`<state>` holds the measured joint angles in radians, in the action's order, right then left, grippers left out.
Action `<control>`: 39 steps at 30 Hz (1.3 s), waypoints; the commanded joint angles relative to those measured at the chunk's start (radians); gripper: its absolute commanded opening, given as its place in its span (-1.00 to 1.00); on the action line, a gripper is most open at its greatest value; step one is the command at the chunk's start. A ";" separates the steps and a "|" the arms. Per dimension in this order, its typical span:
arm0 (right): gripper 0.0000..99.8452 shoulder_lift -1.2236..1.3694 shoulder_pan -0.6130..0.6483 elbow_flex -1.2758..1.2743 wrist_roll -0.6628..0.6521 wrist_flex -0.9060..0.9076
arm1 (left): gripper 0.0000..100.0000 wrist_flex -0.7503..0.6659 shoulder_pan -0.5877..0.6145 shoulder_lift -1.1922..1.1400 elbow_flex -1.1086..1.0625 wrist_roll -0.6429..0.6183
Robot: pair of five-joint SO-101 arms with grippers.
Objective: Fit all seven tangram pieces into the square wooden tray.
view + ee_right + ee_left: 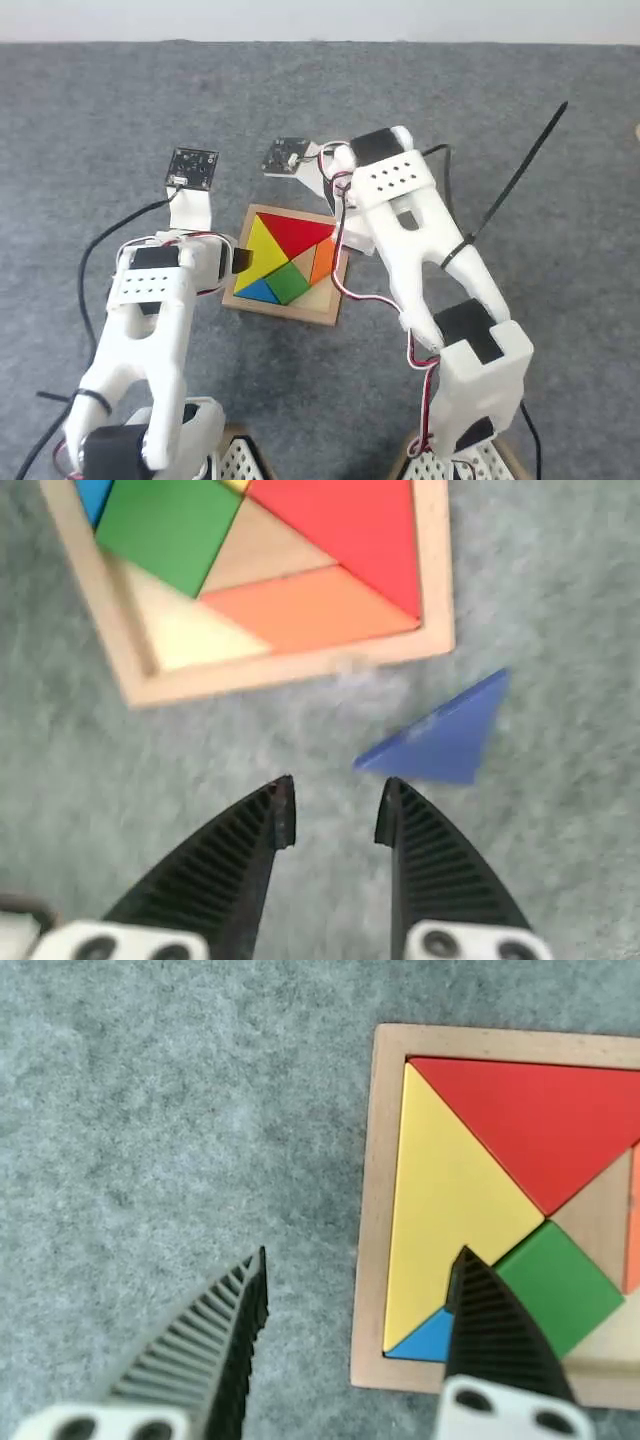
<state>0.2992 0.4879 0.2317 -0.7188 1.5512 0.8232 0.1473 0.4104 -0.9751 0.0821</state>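
— High view first: where is the square wooden tray (290, 312)?
— I see it on the grey counter (500, 120), between the two arms. Inside it lie a yellow triangle (258, 250), a red triangle (295, 232), a green square (290, 282), a small light-blue triangle (254, 291) and an orange parallelogram (322, 262).
— Is the floor of the tray all covered?
— No. In my right wrist view bare wood shows in two places. One is a triangle between red, green and orange. The other is a paler patch beside the green square, at the rim.
— And the dark blue triangle (445, 742)?
— It lies flat on the counter, outside the tray. It is near the rim on the side of the orange parallelogram and does not touch it.
— How do the jaws stand?
— The right jaws are open only narrowly and hold nothing. They hang over the counter near the dark blue triangle. The left jaws are spread wide, also with nothing between them. One fingertip (480, 1290) is over the tray's corner with the light-blue triangle, and the other is over the counter beside the rim.
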 commanded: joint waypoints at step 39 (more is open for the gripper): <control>-0.62 0.323 -0.070 -0.028 0.594 -0.274 | -0.45 -0.021 0.000 0.008 0.008 0.012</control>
<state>0.6276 0.3682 0.2025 -0.1404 1.2827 0.8232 0.1473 0.4104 -0.9751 0.0821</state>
